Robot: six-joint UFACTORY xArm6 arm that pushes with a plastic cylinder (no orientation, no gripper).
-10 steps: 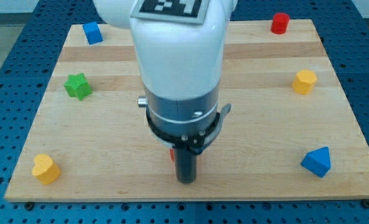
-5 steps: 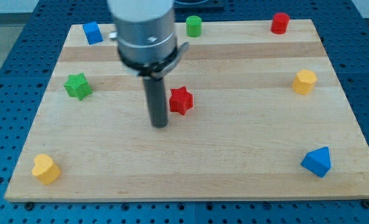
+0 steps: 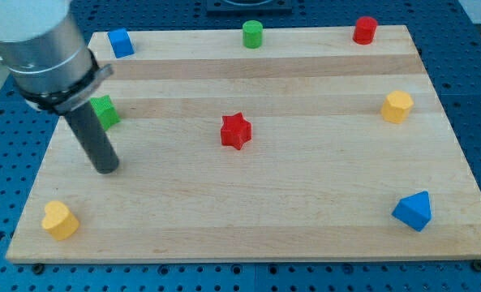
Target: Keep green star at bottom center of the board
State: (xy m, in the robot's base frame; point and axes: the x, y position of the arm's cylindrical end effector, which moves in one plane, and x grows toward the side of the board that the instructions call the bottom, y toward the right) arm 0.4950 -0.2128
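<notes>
The green star (image 3: pixel 106 111) lies near the board's left edge, about halfway up, partly hidden behind my rod. My tip (image 3: pixel 106 168) rests on the wood just below the star, a little toward the view's bottom. The arm's grey and white body covers the view's top left corner.
A red star (image 3: pixel 235 130) lies near the middle. A blue block (image 3: pixel 121 42), a green cylinder (image 3: pixel 252 34) and a red cylinder (image 3: pixel 365 30) line the top edge. A yellow block (image 3: pixel 397 106) is at the right, a blue block (image 3: pixel 412 211) at bottom right, a yellow heart (image 3: pixel 59 220) at bottom left.
My tip has swept from the board's bottom centre up and to the left, ending just below the green star. The red star has moved up to near the middle; the other blocks have not moved.
</notes>
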